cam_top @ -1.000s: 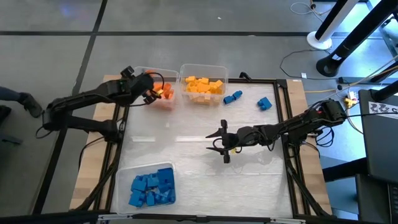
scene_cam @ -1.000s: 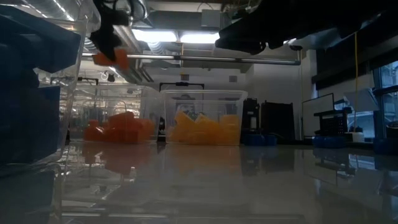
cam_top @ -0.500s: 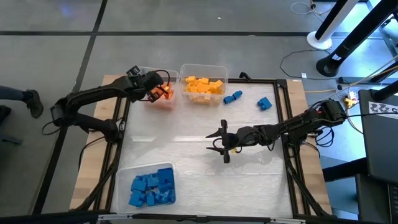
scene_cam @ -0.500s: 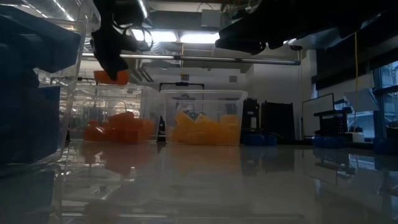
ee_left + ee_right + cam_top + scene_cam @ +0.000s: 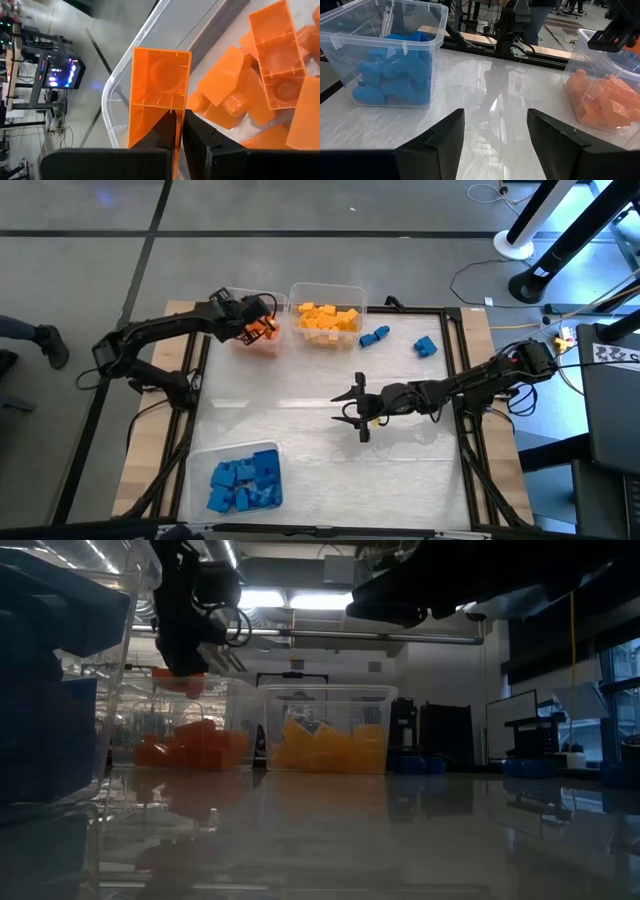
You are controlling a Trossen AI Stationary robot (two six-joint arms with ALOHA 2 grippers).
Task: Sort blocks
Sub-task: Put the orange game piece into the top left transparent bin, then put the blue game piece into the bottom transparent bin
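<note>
My left gripper (image 5: 262,329) is shut on an orange block (image 5: 159,95), which it carries just above the clear bin of orange blocks (image 5: 263,343) at the table's far left. In the low view the held orange block (image 5: 180,681) hangs over that bin's rim. My right gripper (image 5: 358,412) waits open above the middle of the table, with nothing between its fingers (image 5: 442,142). Two loose blue blocks (image 5: 374,336) (image 5: 427,346) lie flat on the table at the far right. My left gripper grips one side wall (image 5: 183,100) of the orange block, with one finger inside the block's hollow underside and one outside. The fingers slant downward from the table's left. The block is lifted clear, above the orange blocks in the bin.
A clear bin of yellow blocks (image 5: 327,315) stands right of the orange bin. A clear bin of blue blocks (image 5: 238,478) stands at the near left. The white tabletop between the bins is bare apart from my right arm.
My left gripper has moved toward the table's right edge and down with the orange block, which now hangs low over the orange bin. The right arm has kept still.
</note>
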